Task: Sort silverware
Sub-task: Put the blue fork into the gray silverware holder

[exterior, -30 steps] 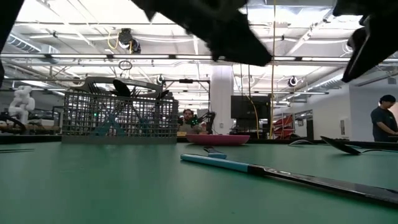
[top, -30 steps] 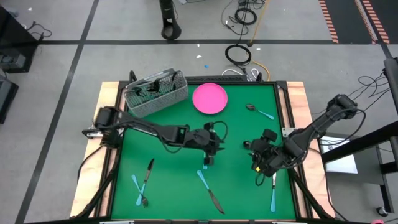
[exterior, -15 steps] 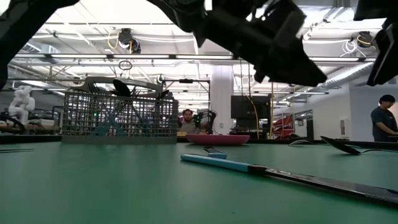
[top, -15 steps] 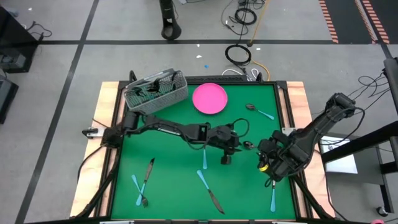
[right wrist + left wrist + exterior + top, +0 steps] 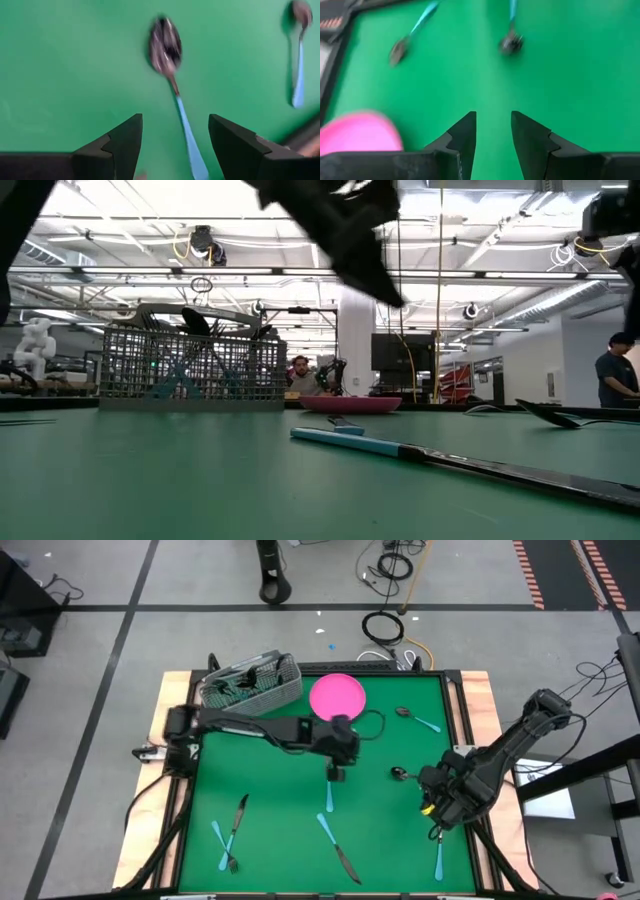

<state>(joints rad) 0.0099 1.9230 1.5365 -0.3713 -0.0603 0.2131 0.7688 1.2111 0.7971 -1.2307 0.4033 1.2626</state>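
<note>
Left gripper point(image 5: 336, 774): counter point(image 5: 280, 810) centre, fingers released, empty. Right gripper point(image 5: 175, 131): 3 o'clock edge, fingers released astride blue-handled spoon point(image 5: 172, 75). Remaining silverware point(image 5: 232, 830) scattered at 2 and 5–8 o'clock and in the middle.

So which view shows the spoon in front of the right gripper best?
The right wrist view: the spoon, dark bowl and light blue handle, lies on the mat ahead of the open right gripper. The high view shows only its small bowl; the low view doesn't clearly show it.
</note>
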